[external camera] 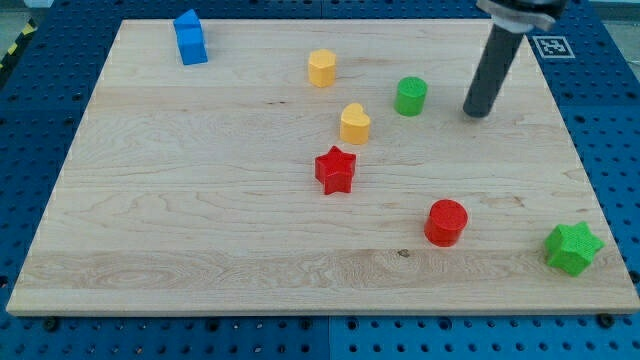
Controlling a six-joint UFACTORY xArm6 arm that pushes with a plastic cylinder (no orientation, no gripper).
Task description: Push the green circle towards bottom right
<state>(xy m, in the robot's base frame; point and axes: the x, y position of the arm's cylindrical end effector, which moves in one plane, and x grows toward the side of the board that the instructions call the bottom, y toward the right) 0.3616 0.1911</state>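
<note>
Approach step: my tip [478,112] is set right of the green circle [410,96], apart, upper tabletop [200,200]. No jaws fitted. Repositioning to its upper-left is needed before pushing.

Upright green circle [411,96], upper right

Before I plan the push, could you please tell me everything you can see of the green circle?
The green circle is a short, upright cylinder in plain matte green, looking like plastic, standing flat on the wooden board in its upper right part. Nothing touches it. My tip rests on the board to its right, apart from it. The yellow heart lies to its lower left, also apart.
</note>
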